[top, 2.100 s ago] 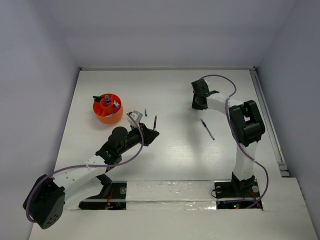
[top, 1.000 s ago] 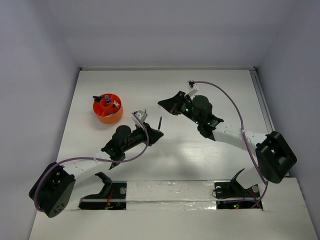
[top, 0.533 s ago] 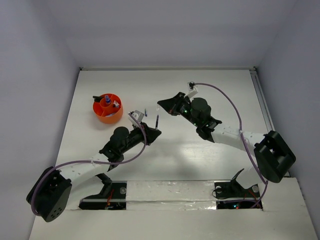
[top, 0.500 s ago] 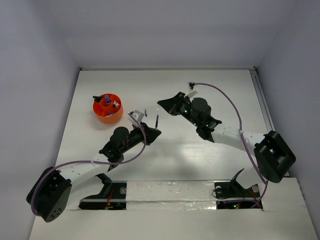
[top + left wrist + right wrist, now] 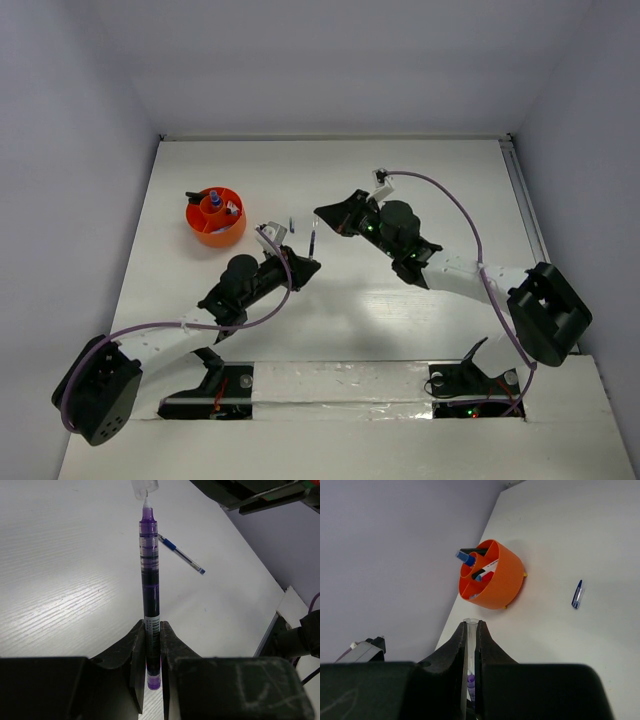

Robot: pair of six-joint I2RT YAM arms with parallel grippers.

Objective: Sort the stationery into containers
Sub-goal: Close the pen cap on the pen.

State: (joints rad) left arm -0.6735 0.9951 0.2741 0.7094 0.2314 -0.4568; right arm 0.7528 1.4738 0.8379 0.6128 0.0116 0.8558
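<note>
R end effector [image 5: 471,628] closer w/ clear cap [image 5: 145,487] gripped; L end effector [image 5: 152,632] gripping purple pen [image 5: 149,575], label [image 5: 153,624] illegible.

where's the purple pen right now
Top view: the purple pen sits mid-table, held in the left pincer, its tip at the clear cap in the right pincer, right of the orange cup.

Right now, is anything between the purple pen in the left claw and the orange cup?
A short blue pen lies on the table before the orange cup; the right claw pinches the clear cap on the purple pen.
</note>
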